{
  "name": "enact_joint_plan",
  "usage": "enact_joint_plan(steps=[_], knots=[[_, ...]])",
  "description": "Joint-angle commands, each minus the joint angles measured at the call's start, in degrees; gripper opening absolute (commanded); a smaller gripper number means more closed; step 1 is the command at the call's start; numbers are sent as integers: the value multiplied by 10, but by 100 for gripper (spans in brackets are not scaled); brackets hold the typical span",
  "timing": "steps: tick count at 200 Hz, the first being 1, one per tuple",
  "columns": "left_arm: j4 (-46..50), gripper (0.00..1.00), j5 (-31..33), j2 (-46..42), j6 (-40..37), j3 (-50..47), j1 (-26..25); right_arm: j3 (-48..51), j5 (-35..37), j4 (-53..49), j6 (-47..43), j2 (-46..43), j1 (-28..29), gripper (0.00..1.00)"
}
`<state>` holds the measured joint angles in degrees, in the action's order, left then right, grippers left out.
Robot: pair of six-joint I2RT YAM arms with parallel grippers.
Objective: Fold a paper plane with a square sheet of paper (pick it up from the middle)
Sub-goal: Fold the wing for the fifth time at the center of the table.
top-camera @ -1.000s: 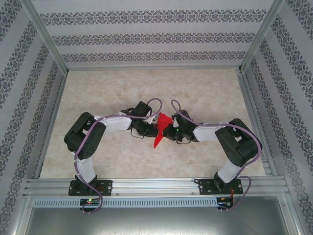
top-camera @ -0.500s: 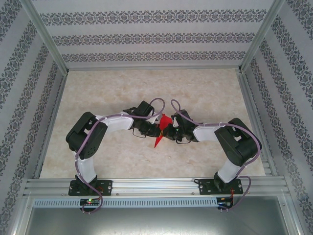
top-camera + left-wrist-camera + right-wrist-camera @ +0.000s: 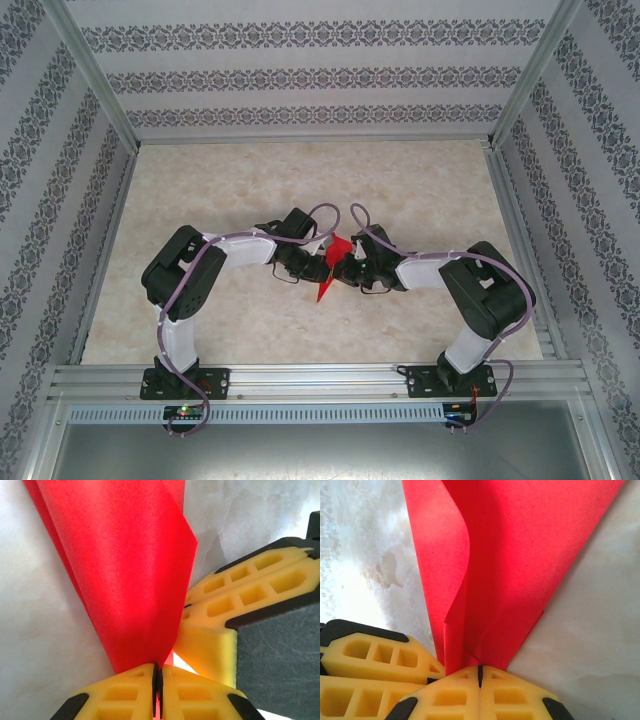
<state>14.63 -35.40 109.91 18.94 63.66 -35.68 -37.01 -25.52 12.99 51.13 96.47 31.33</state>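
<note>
Since a second ago the left arm has swung in toward the right, and the red paper (image 3: 323,283) between them looks narrower. It is held at mid-table, tip pointing at the near edge and long axis running away from the bases. The left gripper (image 3: 312,265) and right gripper (image 3: 345,268) pinch it from opposite sides, the right one's fingers clamped tight, the left one's slightly open. The wrist cameras show layered folds fanning out from the fingers. From overhead it is a sliver.

Near the middle of the table (image 3: 420,190) the grippers meet tip to tip: the left gripper (image 3: 314,262) on the left, the right gripper (image 3: 347,270) on the right, the sheet of paper (image 3: 328,272) between them, nipped by both. Its narrow end points toward the near edge. In the left wrist view the right gripper's fingers (image 3: 225,605) sit just right of the sheet; in the right wrist view the left gripper's fingers (image 3: 375,655) sit just left of it
</note>
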Motion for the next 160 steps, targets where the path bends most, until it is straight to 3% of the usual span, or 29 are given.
enact_joint_plan(steps=[1,104,160], knots=[[12,15,-14,10,-22,9,-7,14,-6,4,5,-12,-8,5],[-10,30,-41,2,-47,-10,-7,51,-62,101,46,-33,-62,6],[-19,36,-46,-6,-61,-14,-7,44,-80,116,58,-26,-71,20]])
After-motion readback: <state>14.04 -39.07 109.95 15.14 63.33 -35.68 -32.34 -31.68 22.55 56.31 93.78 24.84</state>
